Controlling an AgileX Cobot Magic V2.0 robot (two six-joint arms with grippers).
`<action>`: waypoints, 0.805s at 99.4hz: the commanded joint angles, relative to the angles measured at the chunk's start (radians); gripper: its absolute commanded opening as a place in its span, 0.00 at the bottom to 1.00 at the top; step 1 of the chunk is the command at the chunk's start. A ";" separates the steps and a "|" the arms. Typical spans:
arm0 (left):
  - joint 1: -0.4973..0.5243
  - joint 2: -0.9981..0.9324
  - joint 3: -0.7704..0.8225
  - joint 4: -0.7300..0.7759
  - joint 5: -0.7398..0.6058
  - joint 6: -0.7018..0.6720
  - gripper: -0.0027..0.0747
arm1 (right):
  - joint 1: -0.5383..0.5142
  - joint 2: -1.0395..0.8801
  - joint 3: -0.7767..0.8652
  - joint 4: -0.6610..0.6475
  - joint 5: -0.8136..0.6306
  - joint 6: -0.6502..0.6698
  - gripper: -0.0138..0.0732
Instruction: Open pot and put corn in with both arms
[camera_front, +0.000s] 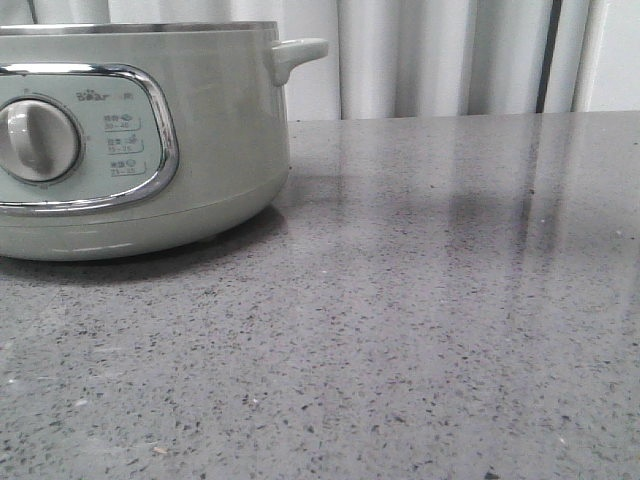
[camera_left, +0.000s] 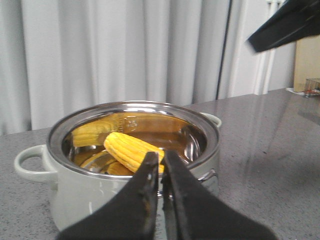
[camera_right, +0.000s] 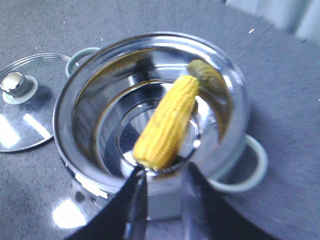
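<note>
The corn (camera_right: 167, 122) is seen inside the open pot (camera_right: 75, 95), the right gripper (camera_right: 162, 192) parted beside it, the left gripper (camera_left: 161, 172) closed empty; a careless retreat could clip the rim.

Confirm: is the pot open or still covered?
Open. The pot shows its bare steel interior with the corn inside; the glass lid lies on the table beside it.

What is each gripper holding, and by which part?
Nothing. The corn lies in the pot; right gripper open above it, left gripper shut empty.
</note>
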 joint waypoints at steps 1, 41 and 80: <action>-0.021 0.011 -0.037 -0.010 -0.044 0.008 0.01 | -0.003 -0.178 0.070 -0.071 -0.052 -0.010 0.18; -0.021 0.011 -0.033 -0.010 -0.030 0.009 0.01 | -0.010 -0.982 0.843 -0.258 -0.226 0.125 0.10; -0.021 0.011 -0.033 -0.012 -0.026 0.009 0.01 | -0.012 -1.354 0.976 -0.389 -0.115 0.188 0.10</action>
